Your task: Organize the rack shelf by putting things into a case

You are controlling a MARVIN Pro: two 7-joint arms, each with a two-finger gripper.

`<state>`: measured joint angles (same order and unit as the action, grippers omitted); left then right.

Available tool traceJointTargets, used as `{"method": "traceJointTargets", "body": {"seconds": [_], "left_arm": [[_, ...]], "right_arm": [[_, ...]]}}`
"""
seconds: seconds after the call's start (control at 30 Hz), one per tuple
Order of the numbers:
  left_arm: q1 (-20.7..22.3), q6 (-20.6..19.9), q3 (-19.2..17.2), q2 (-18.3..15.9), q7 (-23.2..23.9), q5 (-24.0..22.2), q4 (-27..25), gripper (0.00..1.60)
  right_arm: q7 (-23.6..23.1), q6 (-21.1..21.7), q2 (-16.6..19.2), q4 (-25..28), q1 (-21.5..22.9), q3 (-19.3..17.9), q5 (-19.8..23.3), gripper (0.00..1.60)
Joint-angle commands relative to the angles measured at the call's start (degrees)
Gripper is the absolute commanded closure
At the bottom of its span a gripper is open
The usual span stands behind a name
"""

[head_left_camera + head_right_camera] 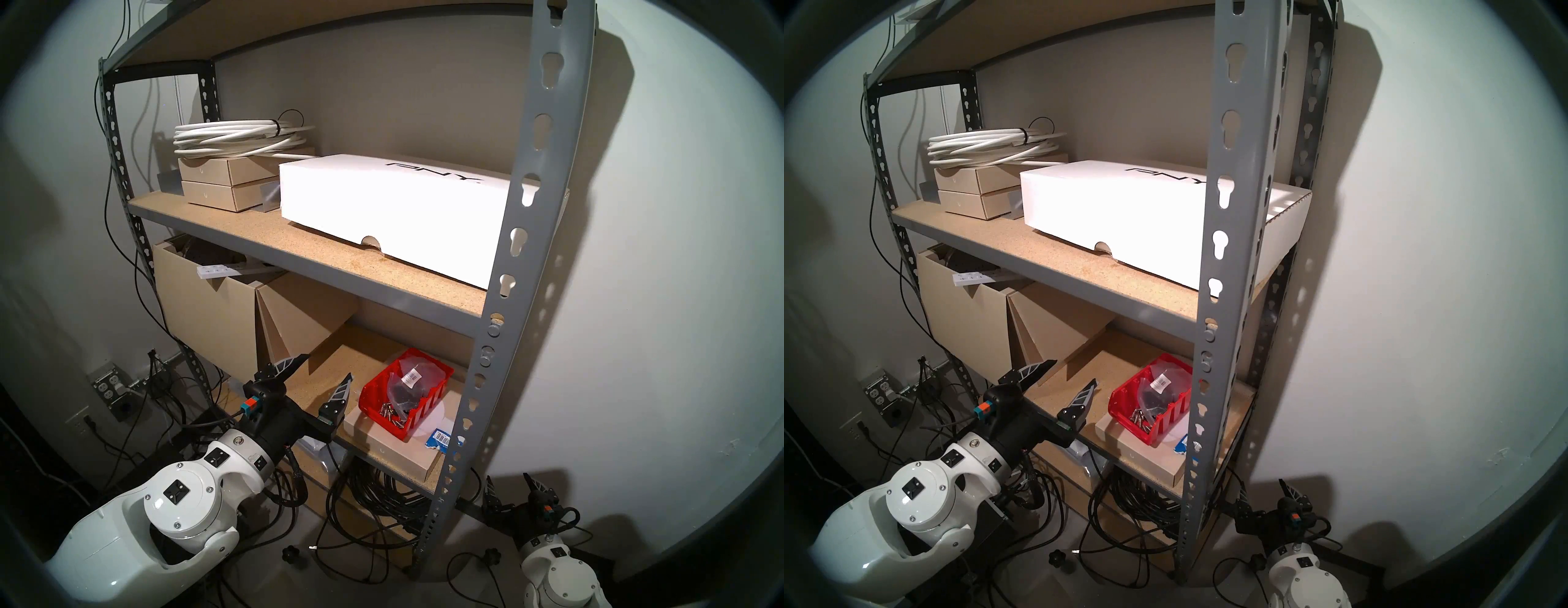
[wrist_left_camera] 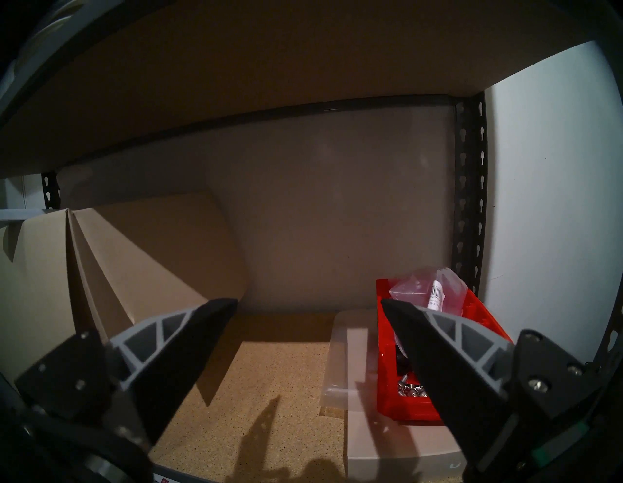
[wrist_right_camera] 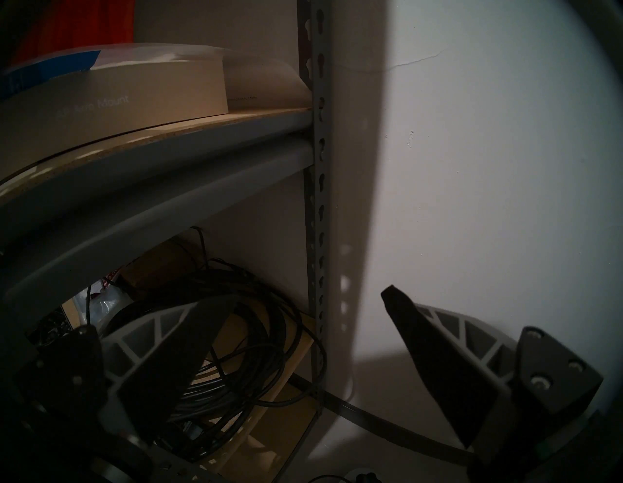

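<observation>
On the lower board of the grey rack shelf (image 1: 526,237), the red case (image 1: 424,403) rests on a flat tan box at the right. Clear bags (image 1: 407,378) of black parts, one with a barcode label, lie inside it, with loose silver screws at its front end. My left gripper (image 1: 327,367) hovers open and empty at the front of that board, just left of the case. In the left wrist view the case (image 2: 386,371) and a bag (image 2: 424,290) sit behind the right finger. My right gripper (image 1: 507,477) stands open and empty low down, outside the rack's right upright.
A white PNY box (image 1: 394,204), two small tan boxes and a white cable coil (image 1: 242,136) fill the middle board. Large cardboard boxes (image 1: 212,314) stand at the left of the lower board. Black cables (image 1: 382,488) are coiled underneath. A wall closes the right side.
</observation>
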<state>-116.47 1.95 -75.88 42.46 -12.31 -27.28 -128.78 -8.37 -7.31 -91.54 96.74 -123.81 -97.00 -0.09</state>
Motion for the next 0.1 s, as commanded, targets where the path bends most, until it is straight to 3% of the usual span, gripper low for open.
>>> {"method": "traceJointTargets", "body": {"seconds": [0.0, 0.07], "left_arm": [[0.21, 0.69, -0.30, 0.06, 0.33, -0.30, -0.79, 0.00], [0.20, 0.69, -0.31, 0.07, 0.35, -0.30, -0.79, 0.00]], "right_arm": [[0.01, -0.06, -0.03, 1.04, 0.02, 0.01, 0.02, 0.00], [0.01, -0.06, -0.03, 1.04, 0.02, 0.01, 0.02, 0.00]]}}
